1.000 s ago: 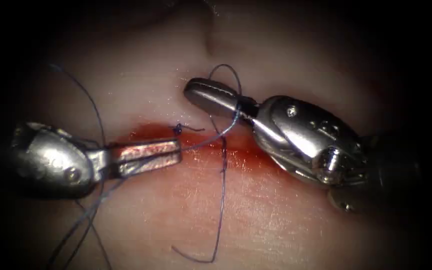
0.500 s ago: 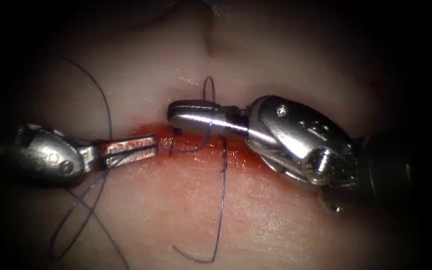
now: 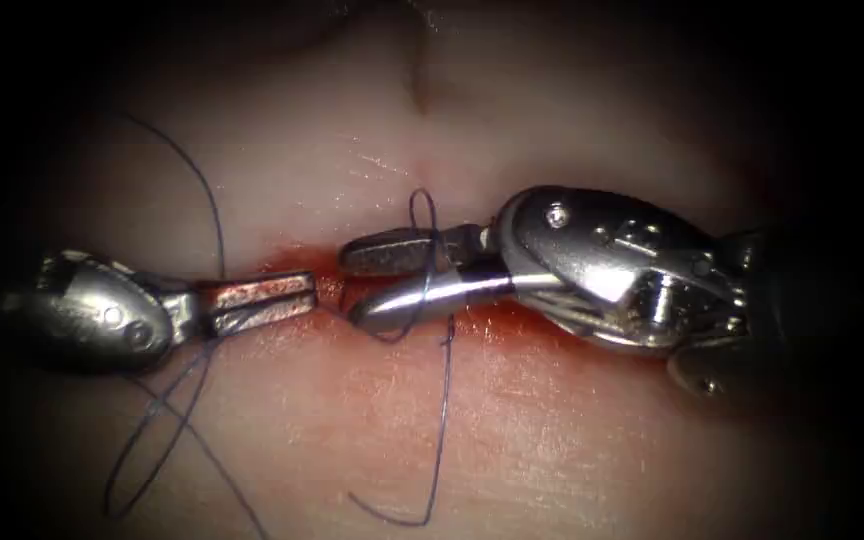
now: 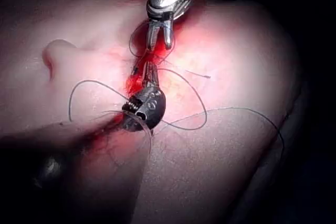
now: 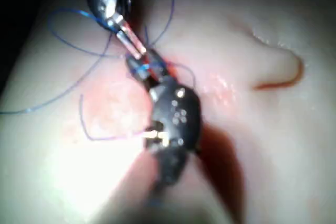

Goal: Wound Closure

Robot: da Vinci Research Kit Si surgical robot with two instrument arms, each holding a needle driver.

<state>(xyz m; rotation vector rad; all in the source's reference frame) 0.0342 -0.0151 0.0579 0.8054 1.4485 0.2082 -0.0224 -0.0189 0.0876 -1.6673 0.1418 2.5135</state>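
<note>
My left tool (image 3: 297, 297) lies on the left along the cut (image 3: 512, 322) in the tissue (image 3: 572, 450), jaws shut on the dark blue thread (image 3: 442, 400). My right tool (image 3: 352, 285) comes in from the right, jaws open and tips just short of the left tool's, holding nothing. A loop of thread (image 3: 422, 215) is wound around the right tool's jaws. In the left wrist view the right tool (image 4: 159, 45) stands with jaws spread just beyond the left tool (image 4: 148, 69). The right wrist view has the right tool (image 5: 139, 69) tip to tip with the left tool (image 5: 137, 50).
Red fluid (image 3: 402, 350) lines the cut and smears the left tool's jaws. Slack thread curls over the tissue at lower left (image 3: 152, 420), and a free tail (image 3: 392, 515) lies below the cut. A fold in the tissue (image 3: 420, 90) sits above.
The right tool has come left and down to the cut with the loop still around it, and its jaws have opened. The left tool has drawn back a little to the left.
</note>
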